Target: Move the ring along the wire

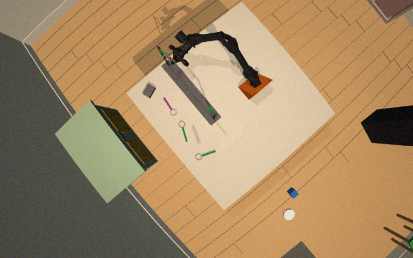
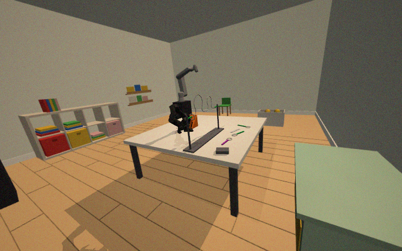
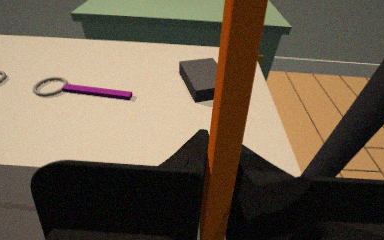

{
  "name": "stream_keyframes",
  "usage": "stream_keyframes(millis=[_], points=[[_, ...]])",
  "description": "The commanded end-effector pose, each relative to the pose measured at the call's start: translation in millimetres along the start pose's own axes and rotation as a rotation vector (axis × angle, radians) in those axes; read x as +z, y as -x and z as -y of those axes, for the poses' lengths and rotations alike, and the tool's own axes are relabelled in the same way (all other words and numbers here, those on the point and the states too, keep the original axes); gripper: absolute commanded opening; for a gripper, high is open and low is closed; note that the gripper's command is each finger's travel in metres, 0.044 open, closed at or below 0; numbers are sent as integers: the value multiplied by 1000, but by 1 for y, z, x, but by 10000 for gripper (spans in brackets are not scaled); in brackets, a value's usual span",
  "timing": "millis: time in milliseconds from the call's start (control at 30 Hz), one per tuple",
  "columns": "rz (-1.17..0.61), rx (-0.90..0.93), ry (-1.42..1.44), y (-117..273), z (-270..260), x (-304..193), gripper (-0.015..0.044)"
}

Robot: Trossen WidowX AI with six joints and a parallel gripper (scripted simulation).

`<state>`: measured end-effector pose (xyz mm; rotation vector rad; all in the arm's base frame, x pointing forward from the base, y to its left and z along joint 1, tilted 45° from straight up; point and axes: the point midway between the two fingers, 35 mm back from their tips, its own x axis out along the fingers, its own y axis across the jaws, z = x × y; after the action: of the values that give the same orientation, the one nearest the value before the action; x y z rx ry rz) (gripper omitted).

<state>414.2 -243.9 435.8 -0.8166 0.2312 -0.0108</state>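
By the near post (image 1: 167, 62) (image 2: 189, 136) (image 3: 360, 110), the hand (image 1: 172, 61) (image 2: 185, 129) (image 3: 209, 138) grips the orange handle (image 1: 171, 59) (image 3: 236, 90), its long axis steep, ring (image 1: 166, 56) (image 2: 191, 120) uppermost. Carrying seems about to begin: it must thread the bends beyond that post, never brushing grey, towards the far green part (image 1: 211, 110) (image 2: 216, 106).
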Motion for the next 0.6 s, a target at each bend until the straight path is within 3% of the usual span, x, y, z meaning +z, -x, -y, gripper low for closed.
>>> stream_keyframes(millis=[0,167,567], points=[[-76,1,1,10,-5,0,-150],[-159,8,-14,20,-12,1,-150],[-164,50,-101,21,-34,1,-150]])
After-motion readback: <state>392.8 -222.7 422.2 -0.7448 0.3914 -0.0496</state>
